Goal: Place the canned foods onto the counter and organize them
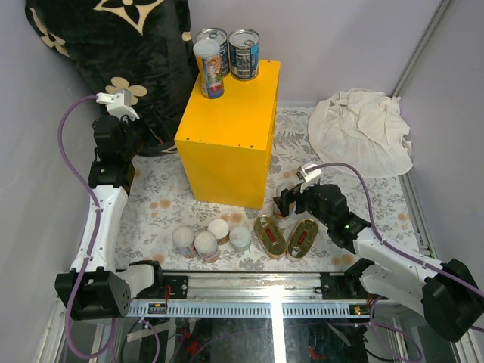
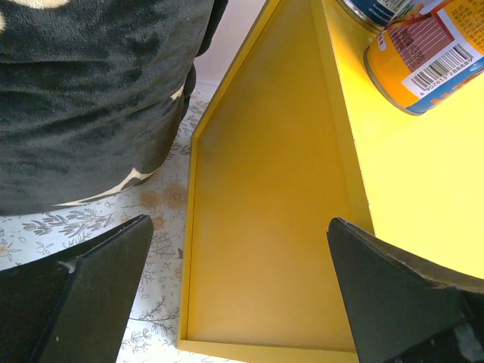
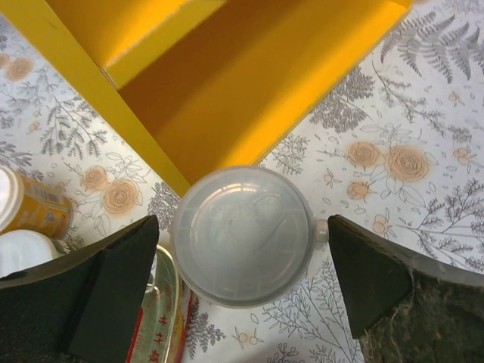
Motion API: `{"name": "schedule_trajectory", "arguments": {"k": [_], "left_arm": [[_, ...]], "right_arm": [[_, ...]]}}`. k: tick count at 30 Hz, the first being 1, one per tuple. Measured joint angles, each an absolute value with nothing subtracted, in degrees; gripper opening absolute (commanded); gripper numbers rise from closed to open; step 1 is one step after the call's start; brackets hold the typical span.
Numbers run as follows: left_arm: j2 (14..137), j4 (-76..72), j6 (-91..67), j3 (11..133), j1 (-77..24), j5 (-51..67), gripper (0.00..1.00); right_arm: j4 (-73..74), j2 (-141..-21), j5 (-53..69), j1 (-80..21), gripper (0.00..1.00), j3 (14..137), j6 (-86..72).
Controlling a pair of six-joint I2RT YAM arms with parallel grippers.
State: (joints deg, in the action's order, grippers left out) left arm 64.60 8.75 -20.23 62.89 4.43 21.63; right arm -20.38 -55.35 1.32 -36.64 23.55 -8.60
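Right claw (image 3: pixel 242 221) stands wide astride a white-lidded can (image 3: pixel 242 246) on the bench (image 3: pixel 401 174), not gripping it yet as far as I can tell. That can sits just beside the yellow counter (image 3: pixel 227 98), so I judge a careless lift could clip its edge. 2 oval tins lie close by; closing may shove one. Left claw (image 2: pixel 240 227) hangs wide and empty near an orange can (image 2: pixel 427 60) it could topple.
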Motion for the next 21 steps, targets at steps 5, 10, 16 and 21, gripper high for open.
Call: {"name": "schedule_trajectory", "arguments": {"k": [5, 10, 16, 21], "left_arm": [[64.66, 8.67, -20.34, 62.89, 4.43, 21.65, 1.0], [64.71, 8.64, -20.4, 62.89, 4.43, 21.65, 1.0], [64.84, 8.58, -20.69, 62.89, 4.43, 21.85, 1.0], [64.97, 7.9, -21.06, 62.65, 4.45, 22.09, 1.0]], "right_arm": [[-22.13, -58.26, 0.01, -36.82, 0.99, 21.43, -8.58], [-24.99, -62.26, 0.03, -36.88, 1.0, 19.99, -8.62], [-30.11, -62.85, 0.03, -36.99, 0.99, 18.61, -8.8], [-33.39, -63.64, 0.05, -37.01, 0.86, 17.43, -8.84]]}}
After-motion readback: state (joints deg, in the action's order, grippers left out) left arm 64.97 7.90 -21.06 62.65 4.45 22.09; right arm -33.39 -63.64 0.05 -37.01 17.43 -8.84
